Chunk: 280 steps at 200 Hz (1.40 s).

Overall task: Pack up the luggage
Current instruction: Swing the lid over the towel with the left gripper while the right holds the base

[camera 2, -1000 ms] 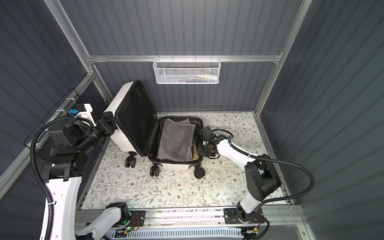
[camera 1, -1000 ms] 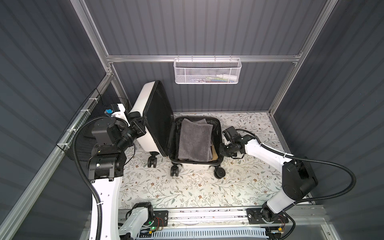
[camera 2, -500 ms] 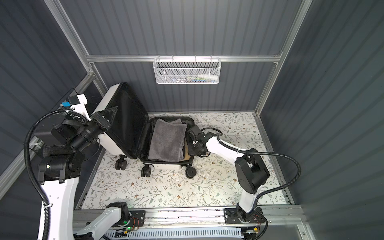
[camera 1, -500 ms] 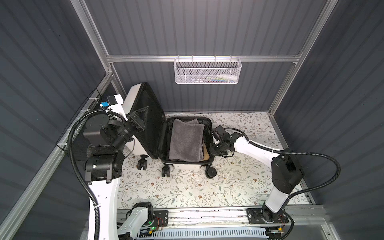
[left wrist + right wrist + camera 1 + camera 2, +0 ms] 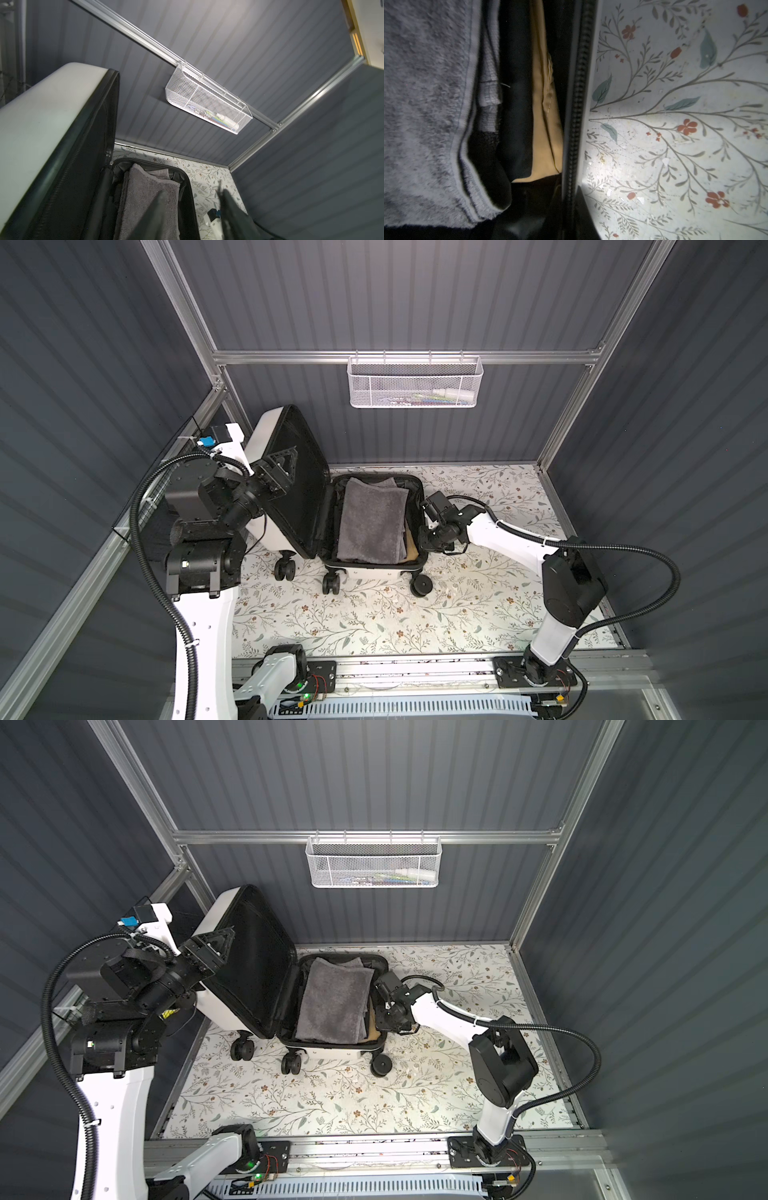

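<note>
Top views: luggage at rear left of floral table, lid standing tilted, grey towel in base. Beside lid: left gripper, released. At base's right rim: right gripper, clenched, hold unclear. Step, likely: closing. Next: push lid down with base steadied.

- The left arm has smooth white covers and big black round joints.
- The right arm looks the same, white with black joints.
- A black bumpy hose runs along each arm, held on with small white ties.
- Each arm stands on a black plate with screws, on a silver rail.
- Thin red wires and a tiny green light sit by the left plate.
- The left gripper has two dark, thin fingers.
</note>
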{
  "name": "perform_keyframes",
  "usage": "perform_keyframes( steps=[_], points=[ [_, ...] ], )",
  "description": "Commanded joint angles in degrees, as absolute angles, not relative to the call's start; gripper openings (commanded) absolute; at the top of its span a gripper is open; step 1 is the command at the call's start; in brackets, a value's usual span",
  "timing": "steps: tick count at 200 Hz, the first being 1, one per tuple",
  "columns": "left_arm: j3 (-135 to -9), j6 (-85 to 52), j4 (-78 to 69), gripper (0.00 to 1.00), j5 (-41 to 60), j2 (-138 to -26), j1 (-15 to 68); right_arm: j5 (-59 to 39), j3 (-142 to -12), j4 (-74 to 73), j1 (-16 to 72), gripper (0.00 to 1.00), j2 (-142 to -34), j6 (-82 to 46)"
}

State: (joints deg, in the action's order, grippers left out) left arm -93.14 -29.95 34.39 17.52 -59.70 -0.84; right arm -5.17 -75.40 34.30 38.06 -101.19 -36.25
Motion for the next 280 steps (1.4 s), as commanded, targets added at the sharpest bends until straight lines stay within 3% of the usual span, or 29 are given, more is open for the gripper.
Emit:
perform_keyframes(
  steps=[1,40,90,127,207,280],
  points=[
    [-98.1,-25.2,43.1,0.67,10.1,-62.3,-0.7,-12.5,-77.1,29.8,40.1,0.0,-101.1,-36.0],
    [-104.7,-20.9,49.9,0.99,-0.4,-68.1,-0.7,-13.5,-76.9,29.3,40.0,0.0,-101.5,-35.5],
    [-108.8,-16.0,52.0,1.0,-12.7,-72.8,-0.8,-16.0,-77.1,28.4,40.0,0.0,-102.6,-34.6],
    [-109.0,-14.8,51.8,1.0,-14.8,-74.0,-1.1,-17.0,-76.8,27.5,40.0,0.0,-103.1,-34.3],
    [-102.4,-14.7,49.3,1.0,-8.7,-73.4,-1.8,-17.7,-76.8,26.8,40.0,0.0,-102.9,-34.3],
    [-95.8,-18.9,42.9,0.99,6.0,-71.2,-1.8,-18.3,-80.6,27.6,41.5,0.0,-105.3,-34.8]
  ],
)
